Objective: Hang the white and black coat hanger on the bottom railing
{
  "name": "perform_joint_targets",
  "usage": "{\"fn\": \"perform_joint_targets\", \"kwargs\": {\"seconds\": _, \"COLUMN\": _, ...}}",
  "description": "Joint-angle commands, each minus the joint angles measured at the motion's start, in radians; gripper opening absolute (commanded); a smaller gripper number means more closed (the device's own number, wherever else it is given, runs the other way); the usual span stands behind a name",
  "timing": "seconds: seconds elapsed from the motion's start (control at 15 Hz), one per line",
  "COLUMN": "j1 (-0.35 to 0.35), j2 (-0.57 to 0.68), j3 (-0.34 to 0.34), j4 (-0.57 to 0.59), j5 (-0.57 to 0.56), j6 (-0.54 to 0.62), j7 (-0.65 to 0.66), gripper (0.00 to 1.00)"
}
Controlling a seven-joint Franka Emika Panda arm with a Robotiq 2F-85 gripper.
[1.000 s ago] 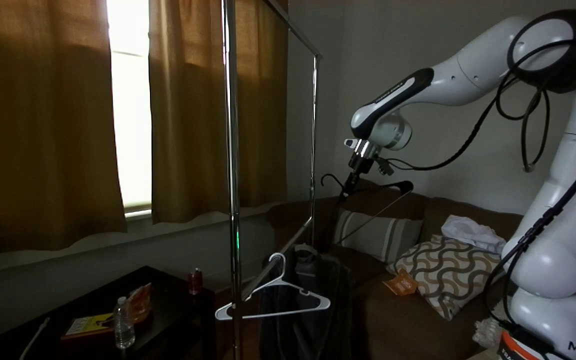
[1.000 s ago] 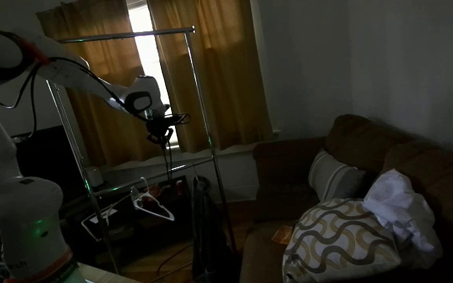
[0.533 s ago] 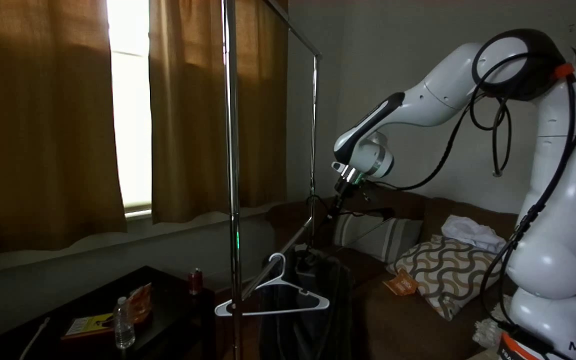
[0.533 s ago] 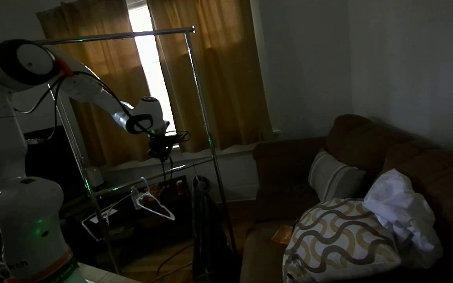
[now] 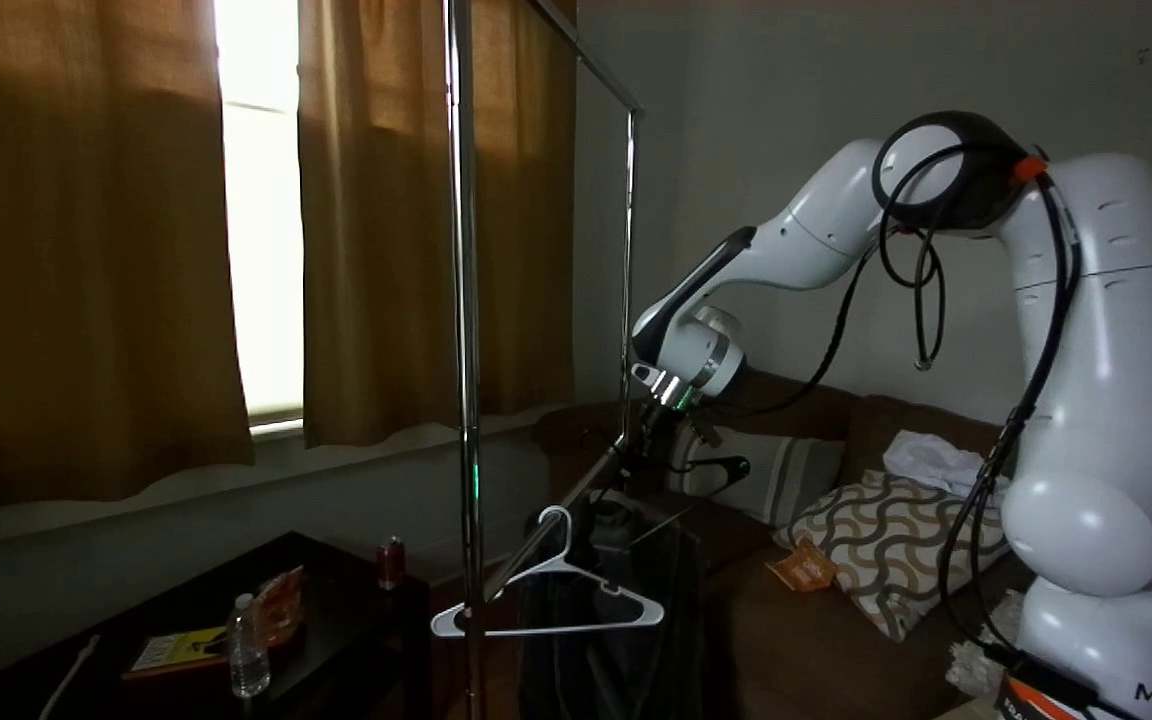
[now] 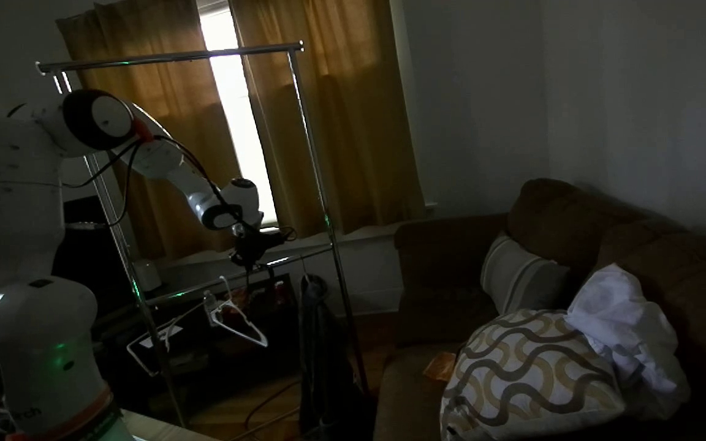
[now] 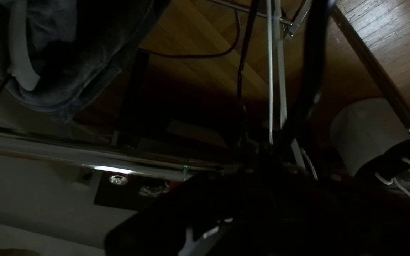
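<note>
My gripper (image 5: 640,455) is shut on the white and black coat hanger near its top. One dark shoulder (image 5: 731,468) and a thin pale lower bar of it slant away in an exterior view. From the wrist, the hanger's pale bar (image 7: 270,71) and a dark arm (image 7: 313,53) stretch out beyond the very dark fingers. The bottom railing (image 5: 588,480) passes close by the gripper, towards its far end; the wrist view has this railing (image 7: 30,150) at left, running in behind the gripper. The hook is mostly lost in the dark, so contact with the railing cannot be told.
A white hanger (image 5: 576,630) and a dark jacket (image 6: 322,355) hang from the same railing. The rack's chrome upright (image 5: 466,350) stands in front. Behind are a dark table with a red can (image 5: 391,562) and bottle (image 5: 247,650), and a sofa with cushions (image 6: 531,367).
The arm has come down steadily, carrying the hanger lower and closer to the bottom railing. My grip has stayed shut throughout, and the white hanger has barely shifted.
</note>
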State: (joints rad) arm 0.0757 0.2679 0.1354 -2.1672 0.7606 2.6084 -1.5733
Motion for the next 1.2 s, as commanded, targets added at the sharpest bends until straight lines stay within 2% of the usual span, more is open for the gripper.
{"fn": "perform_joint_targets", "kwargs": {"seconds": 0.0, "j1": -0.025, "j2": 0.005, "j3": 0.027, "j4": 0.003, "j5": -0.013, "j6": 0.003, "j7": 0.01, "gripper": 0.07}}
{"fn": "perform_joint_targets", "kwargs": {"seconds": 0.2, "j1": -0.027, "j2": -0.004, "j3": 0.026, "j4": 0.003, "j5": -0.012, "j6": 0.002, "j7": 0.01, "gripper": 0.07}}
{"fn": "perform_joint_targets", "kwargs": {"seconds": 0.27, "j1": -0.027, "j2": -0.005, "j3": 0.026, "j4": 0.003, "j5": -0.012, "j6": 0.002, "j7": 0.01, "gripper": 0.02}}
{"fn": "perform_joint_targets", "kwargs": {"seconds": 0.53, "j1": -0.034, "j2": 0.032, "j3": 0.057, "j4": -0.003, "j5": 0.032, "j6": 0.046, "j7": -0.044, "gripper": 0.02}}
{"fn": "perform_joint_targets", "kwargs": {"seconds": 0.87, "j1": -0.031, "j2": 0.093, "j3": 0.085, "j4": 0.002, "j5": -0.003, "j6": 0.129, "j7": -0.022, "gripper": 0.02}}
{"fn": "perform_joint_targets", "kwargs": {"seconds": 1.07, "j1": -0.053, "j2": 0.143, "j3": 0.116, "j4": 0.015, "j5": 0.022, "j6": 0.219, "j7": -0.042, "gripper": 0.02}}
{"fn": "perform_joint_targets", "kwargs": {"seconds": 1.13, "j1": -0.036, "j2": 0.158, "j3": 0.106, "j4": 0.026, "j5": 0.056, "j6": 0.237, "j7": -0.064, "gripper": 0.02}}
